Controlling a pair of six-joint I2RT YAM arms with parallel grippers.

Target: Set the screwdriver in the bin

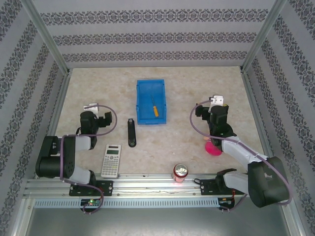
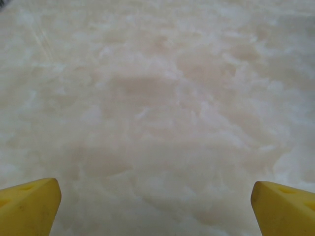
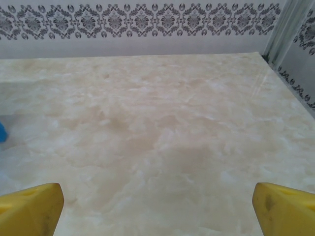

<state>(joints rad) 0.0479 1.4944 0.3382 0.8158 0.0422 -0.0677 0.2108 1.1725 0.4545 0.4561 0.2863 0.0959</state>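
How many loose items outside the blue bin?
4: black stapler beside the blue plastic bin's near-left corner; white calculator by left arm; red metal can at near edge; pink round object, partly hidden behind right arm.

A beige marble-patterned table (image 1: 167, 147) was enclosed on three sides by white walls (image 1: 147, 29) bearing dark ornamental bands. Aluminium posts (image 1: 45, 34) rose from the table's far corners; a slotted rail (image 1: 147, 183) ran along its near edge.
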